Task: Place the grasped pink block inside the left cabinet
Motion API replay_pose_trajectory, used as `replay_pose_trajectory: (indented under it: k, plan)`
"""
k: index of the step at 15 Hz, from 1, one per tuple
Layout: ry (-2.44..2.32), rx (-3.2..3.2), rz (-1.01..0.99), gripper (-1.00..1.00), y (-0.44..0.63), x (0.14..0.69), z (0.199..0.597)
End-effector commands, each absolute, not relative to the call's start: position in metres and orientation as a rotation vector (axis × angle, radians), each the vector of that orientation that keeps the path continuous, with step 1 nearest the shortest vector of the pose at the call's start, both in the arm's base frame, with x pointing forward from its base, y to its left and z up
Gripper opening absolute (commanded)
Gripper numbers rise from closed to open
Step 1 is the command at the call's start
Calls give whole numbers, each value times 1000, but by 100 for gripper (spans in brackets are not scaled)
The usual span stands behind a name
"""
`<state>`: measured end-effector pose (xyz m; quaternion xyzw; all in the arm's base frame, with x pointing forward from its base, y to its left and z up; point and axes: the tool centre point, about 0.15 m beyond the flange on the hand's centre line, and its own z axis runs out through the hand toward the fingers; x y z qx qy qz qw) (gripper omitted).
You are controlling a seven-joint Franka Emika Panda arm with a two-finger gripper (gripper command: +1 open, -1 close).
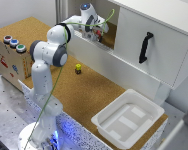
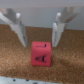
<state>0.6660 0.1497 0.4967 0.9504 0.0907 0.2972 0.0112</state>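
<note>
Exterior view, upper middle of the frame: one left cabinet [image 1: 110, 36] with its cork floor takes the reaching arm, beside one white door [image 1: 154, 47] with a black handle [image 1: 145, 47]. One white tray [image 1: 128, 120] sits lower right on the cork surface [image 1: 94, 90]; one yellow block [image 1: 78, 68] lies mid-frame. Wrist view shows the gripper [image 2: 39, 36] spread wide, the single pink block [image 2: 41, 53] resting on the cork between its fingers, apparently just set down.
</note>
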Motion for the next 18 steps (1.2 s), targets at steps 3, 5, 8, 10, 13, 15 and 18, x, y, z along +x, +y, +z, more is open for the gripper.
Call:
replay_pose_trajectory:
  k: [3,5,8,10,13,15,18]
  plan:
    - [207,2903,888,100,159,616,522]
    - [191,2891,870,100,158,593,521]
    - [128,2929,785,100,148,562,506]
    - [83,2974,697,100,142,540,488]
    - [37,3046,593,100,138,510,458]
    - [48,3080,534,100,141,491,439]
    - [107,3111,515,100,143,471,414]
